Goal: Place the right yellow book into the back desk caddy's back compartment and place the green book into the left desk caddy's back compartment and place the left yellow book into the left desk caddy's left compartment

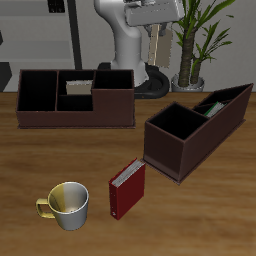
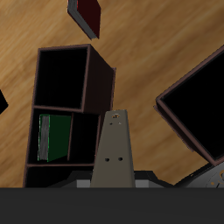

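Observation:
My gripper (image 1: 155,48) hangs high above the table's back edge, shut on the left yellow book (image 2: 114,147), a tall narrow grey-tan hardback that stands upright between the jaws. The left desk caddy (image 1: 178,148) sits skewed below, nearer the front. The green book (image 1: 212,107) lies in one of its long narrow compartments (image 2: 54,137), and its square compartment (image 2: 64,75) is empty. The back desk caddy (image 1: 75,113) holds the right yellow book (image 1: 77,88) in a middle compartment. In the wrist view only a corner of the back desk caddy (image 2: 197,109) shows.
A red book (image 1: 127,190) stands near the table's front edge, beside a grey and yellow mug (image 1: 66,204). A potted plant (image 1: 198,45) rises behind the skewed caddy. The red book (image 2: 87,15) also shows in the wrist view.

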### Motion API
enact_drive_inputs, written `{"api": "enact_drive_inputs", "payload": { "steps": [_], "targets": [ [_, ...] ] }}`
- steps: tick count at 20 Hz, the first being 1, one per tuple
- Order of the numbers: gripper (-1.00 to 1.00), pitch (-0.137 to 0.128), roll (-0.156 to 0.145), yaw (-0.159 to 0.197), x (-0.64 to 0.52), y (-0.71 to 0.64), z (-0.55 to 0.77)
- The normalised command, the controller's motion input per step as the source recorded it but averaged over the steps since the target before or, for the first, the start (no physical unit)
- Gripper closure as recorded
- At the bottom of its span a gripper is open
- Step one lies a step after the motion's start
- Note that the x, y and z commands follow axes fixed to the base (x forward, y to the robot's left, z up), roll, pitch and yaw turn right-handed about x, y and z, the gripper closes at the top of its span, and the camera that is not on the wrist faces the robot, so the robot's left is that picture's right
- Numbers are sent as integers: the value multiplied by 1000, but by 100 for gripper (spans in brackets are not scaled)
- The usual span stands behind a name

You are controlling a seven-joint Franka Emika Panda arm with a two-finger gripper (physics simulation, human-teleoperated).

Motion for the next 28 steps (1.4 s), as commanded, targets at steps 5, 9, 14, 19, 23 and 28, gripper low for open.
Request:
{"api": "enact_drive_inputs", "payload": {
  "steps": [5, 9, 14, 19, 23, 28],
  "targets": [
    [100, 70, 63, -18, -205, 340, -410],
    [100, 78, 130, -6, -141, 372, -427],
    [100, 16, 104, 5, -202, 270, -112],
    [100, 58, 54, -15, 3, 262, -229],
    [100, 25, 30, 6, 9, 230, -160],
    [100, 28, -7, -1, -103, 141, -333]
  ]
}}
